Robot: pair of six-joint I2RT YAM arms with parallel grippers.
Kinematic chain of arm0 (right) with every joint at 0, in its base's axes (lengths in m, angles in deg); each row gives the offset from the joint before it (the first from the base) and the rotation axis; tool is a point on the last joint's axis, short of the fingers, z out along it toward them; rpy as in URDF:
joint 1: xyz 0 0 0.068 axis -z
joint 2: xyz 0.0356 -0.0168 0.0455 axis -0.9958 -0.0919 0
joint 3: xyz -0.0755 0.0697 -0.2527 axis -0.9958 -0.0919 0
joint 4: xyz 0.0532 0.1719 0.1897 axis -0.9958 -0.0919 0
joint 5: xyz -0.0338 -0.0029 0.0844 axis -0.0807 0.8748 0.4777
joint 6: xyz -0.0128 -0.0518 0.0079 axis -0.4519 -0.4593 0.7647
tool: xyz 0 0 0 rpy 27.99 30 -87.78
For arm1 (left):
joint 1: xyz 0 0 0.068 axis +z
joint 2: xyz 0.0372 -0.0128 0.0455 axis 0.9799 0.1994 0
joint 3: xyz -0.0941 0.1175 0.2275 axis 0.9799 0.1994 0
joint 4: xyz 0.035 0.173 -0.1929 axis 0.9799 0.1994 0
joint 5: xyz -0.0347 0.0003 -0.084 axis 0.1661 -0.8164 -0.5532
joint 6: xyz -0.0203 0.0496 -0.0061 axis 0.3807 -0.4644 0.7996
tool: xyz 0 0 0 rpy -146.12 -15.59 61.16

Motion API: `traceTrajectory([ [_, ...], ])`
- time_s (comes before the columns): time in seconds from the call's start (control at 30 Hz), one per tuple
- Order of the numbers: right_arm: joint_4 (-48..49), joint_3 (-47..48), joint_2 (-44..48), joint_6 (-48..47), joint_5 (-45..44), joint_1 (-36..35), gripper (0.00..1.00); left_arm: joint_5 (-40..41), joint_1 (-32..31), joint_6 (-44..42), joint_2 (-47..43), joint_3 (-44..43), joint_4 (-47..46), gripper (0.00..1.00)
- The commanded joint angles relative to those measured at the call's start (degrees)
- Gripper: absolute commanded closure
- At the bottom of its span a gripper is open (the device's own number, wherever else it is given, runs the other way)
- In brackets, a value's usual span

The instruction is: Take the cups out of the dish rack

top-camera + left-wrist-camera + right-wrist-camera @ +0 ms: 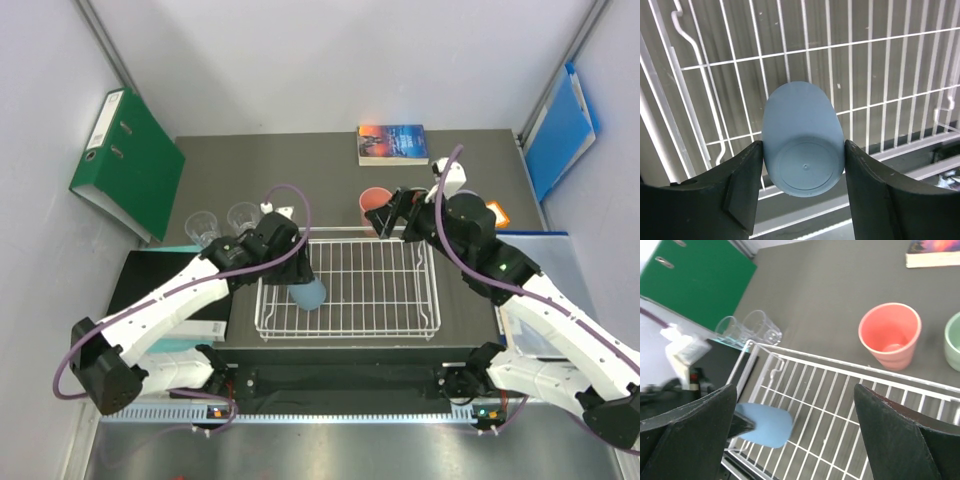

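Gripping the light blue cup between left gripper pads, at the dish rack's near-left corner. Holding right gripper spread wide above the dish rack's far edge. Beyond that edge, salmon pink cup; off the far-left corner, clear glass cups.

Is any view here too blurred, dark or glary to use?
Top external: evenly lit and sharp, with no harsh glare on the dish rack. Left wrist: the light blue cup is crisp, but the jaws beside it are dark and show little detail. Right wrist: the softest view, with the salmon pink cup slightly blurred and its own jaws nearly black. All are usable.
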Motion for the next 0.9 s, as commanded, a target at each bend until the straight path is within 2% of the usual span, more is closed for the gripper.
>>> traceTrajectory([
  [0.0, -3.5, 2.7, 0.4, -0.8, -4.8, -0.8, 0.00, -2.0, -0.3, -0.4, -3.7, -8.0, 0.1, 1.00],
  [0.13, -6.9, 4.3, -0.4, 0.7, -10.0, -0.9, 0.00, -3.8, -0.3, -1.0, -4.2, -14.5, -0.7, 1.00],
  [0.27, -7.6, 3.4, 1.1, 5.2, -15.9, -0.9, 0.01, -9.9, -0.2, 0.7, -6.7, -14.1, -6.0, 1.00],
  [0.37, -6.0, 1.8, 3.0, 5.0, -13.5, -0.8, 0.00, -14.5, 0.3, 5.0, -10.2, -7.3, -19.5, 1.00],
  [0.43, -6.6, 3.5, 3.2, 2.7, -8.4, -0.7, 0.00, -21.3, 1.8, 8.5, -10.7, -1.8, -30.9, 1.00],
  [0.5, -4.6, 2.9, 4.2, 2.3, -3.6, -0.8, 0.00, -28.8, 3.1, 15.6, -10.3, 2.2, -39.7, 1.00],
  [0.53, -3.2, 2.1, 5.9, 3.2, -2.6, -0.8, 0.00, -30.8, 4.4, 21.5, -10.0, 6.1, -51.0, 1.00],
  [0.63, 0.6, -0.1, 9.6, 4.6, -0.7, -0.8, 0.06, -34.0, 6.3, 31.4, -8.5, 11.6, -67.1, 1.00],
  [0.73, 0.2, -0.1, 11.8, 4.9, -0.4, -0.8, 0.08, -35.1, 6.6, 35.4, -6.0, 12.8, -74.0, 1.00],
  [0.87, -2.1, -0.4, 13.2, 6.0, 1.1, -0.9, 0.11, -34.5, 6.6, 33.8, -4.3, 11.0, -72.7, 1.00],
])
